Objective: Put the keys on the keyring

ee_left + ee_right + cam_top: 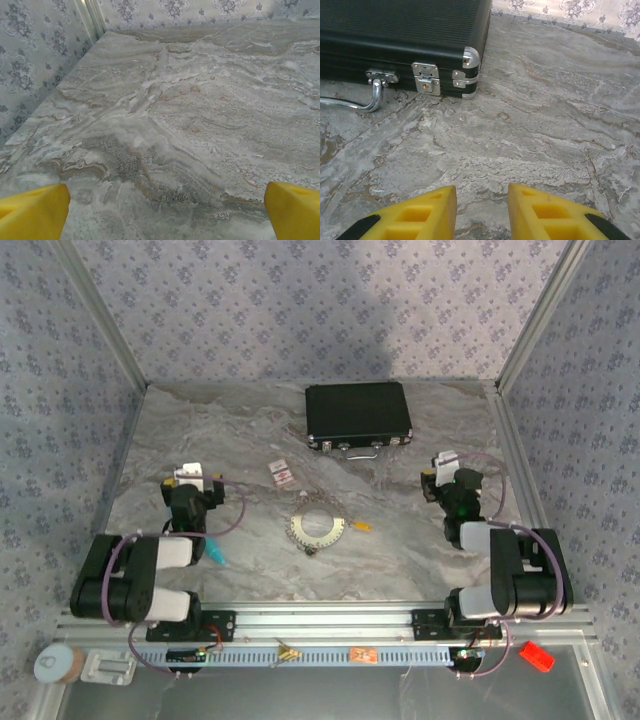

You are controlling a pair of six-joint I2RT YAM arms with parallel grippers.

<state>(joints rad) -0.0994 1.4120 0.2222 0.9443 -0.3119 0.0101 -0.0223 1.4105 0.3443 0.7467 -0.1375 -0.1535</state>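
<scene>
case point(395, 35) partly cropped; left fingers point(32, 212) wide apart, right fingers point(415, 217) slightly parted, both empty.

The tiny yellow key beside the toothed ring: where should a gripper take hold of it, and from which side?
Probably by the yellow head of the key, from straight above. It lies flat on the table, just right of the keyring, so a sideways approach has nothing to catch. Its blade is too small to make out.
</scene>
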